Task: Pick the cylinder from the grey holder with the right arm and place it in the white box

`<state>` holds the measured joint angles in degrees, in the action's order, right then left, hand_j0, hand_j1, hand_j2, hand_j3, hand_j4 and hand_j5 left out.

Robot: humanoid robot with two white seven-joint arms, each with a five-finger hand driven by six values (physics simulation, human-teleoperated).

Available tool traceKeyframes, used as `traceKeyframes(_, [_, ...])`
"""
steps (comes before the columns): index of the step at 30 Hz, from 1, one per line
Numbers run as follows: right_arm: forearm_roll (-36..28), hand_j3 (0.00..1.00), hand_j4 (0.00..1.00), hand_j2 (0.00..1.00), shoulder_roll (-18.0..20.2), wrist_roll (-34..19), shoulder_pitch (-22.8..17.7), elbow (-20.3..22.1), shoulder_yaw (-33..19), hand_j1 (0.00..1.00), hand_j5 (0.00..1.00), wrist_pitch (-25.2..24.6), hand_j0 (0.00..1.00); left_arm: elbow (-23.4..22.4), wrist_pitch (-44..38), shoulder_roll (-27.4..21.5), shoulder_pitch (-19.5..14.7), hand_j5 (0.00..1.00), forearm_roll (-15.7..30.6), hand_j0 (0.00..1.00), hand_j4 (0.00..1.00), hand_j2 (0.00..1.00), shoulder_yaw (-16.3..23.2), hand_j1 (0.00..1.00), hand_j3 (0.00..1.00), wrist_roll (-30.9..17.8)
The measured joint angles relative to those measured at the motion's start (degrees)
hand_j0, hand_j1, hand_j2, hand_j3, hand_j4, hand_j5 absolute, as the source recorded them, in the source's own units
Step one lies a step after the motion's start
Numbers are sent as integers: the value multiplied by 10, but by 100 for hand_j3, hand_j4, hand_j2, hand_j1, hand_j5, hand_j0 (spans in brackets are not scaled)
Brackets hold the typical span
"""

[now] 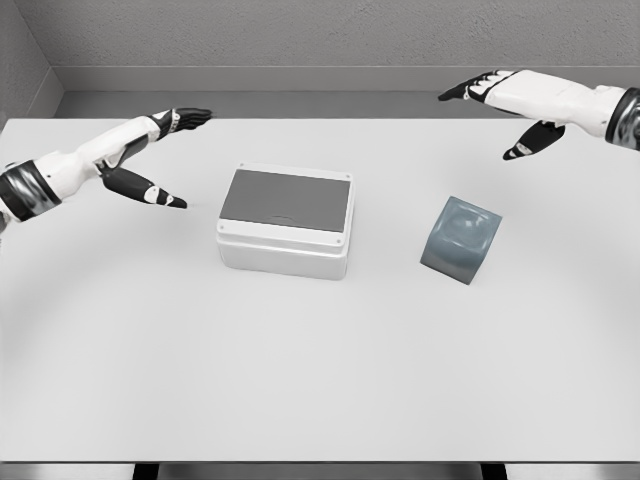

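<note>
cylinder not discernible | grey holder [460, 240] tilted, perhaps empty | right hand [510, 100] spread

left arm [40, 180] cut by left edge | right arm [600, 108] cut by right edge

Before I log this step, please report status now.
Both hands open: left hand, right hand raised beyond grey holder. Cylinder not discernible. White box centre table. Path unobstructed.

One white box [285, 222], one grey holder [460, 239] (tilted), two hands, one table [320, 380]
</note>
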<state>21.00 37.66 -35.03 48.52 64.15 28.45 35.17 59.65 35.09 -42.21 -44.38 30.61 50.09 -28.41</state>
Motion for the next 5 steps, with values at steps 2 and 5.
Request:
traceKeyframes(2, [0,100,100,100,0,0,0,0,0,100,100,0,100,-8,0,-3,3,100,-2,100,100,100,1,100,100,0])
traceKeyframes(5, [0,100,100,100,0,0,1,0,1,100,100,0,100,-20,0,-6,4,100,-7,100,100,100,1,100,100,0])
